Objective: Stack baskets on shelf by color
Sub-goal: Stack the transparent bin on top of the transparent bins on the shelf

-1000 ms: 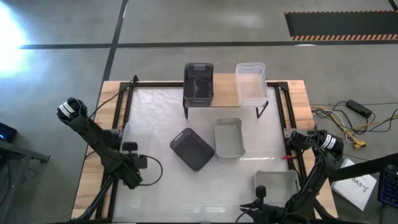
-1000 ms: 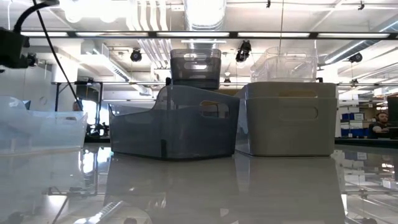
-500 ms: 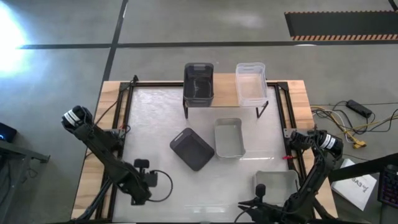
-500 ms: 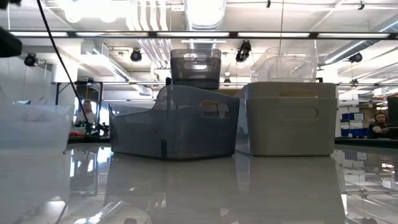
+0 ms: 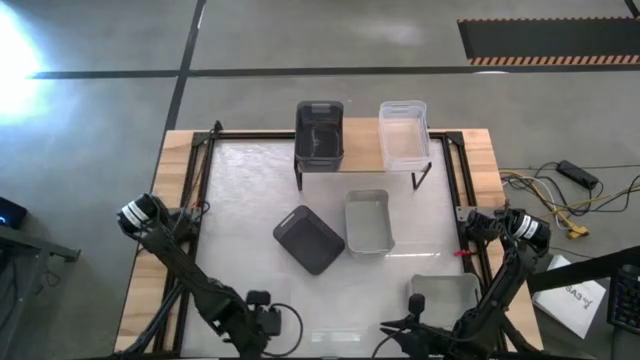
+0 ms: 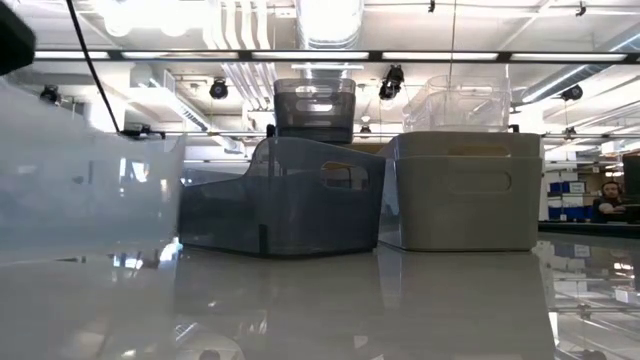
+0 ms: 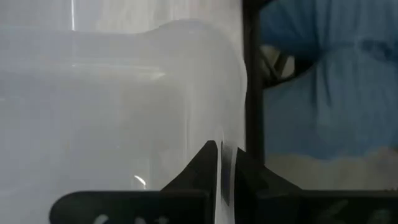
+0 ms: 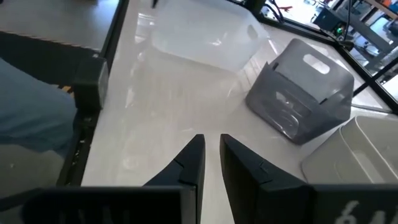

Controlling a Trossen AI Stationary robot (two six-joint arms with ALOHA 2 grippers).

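Note:
My left gripper [image 5: 262,318] sits at the table's near edge, shut on a clear basket [image 6: 80,195] that fills the left wrist view [image 7: 106,106]. On the shelf [image 5: 362,147] at the far side stand a dark grey basket [image 5: 320,133] and a clear basket [image 5: 403,132]. On the table a dark grey basket [image 5: 309,240] lies turned at an angle, and a light grey basket [image 5: 367,222] sits on its base beside it. My right gripper [image 5: 418,330] waits shut at the near right, touching nothing. My left gripper pinches the clear basket's thin side wall [image 7: 227,140], close to a rounded corner [image 7: 214,50]. The wall runs between the two fingers [image 7: 205,165]. The basket looks tilted in the low view; whether it is clear of the table I cannot tell.
Another pale basket [image 5: 445,293] lies at the near right under my right arm. A black metal frame [image 5: 200,200] runs along the table's sides. Blue clothing of a person [image 7: 329,81] shows beyond the near edge. Cables [image 5: 550,195] lie right of the table.
My left gripper has moved toward the table's near edge and somewhat to the right, taking the clear basket along. In the low view the basket has come much closer, grown large at the left, and now sits tilted.

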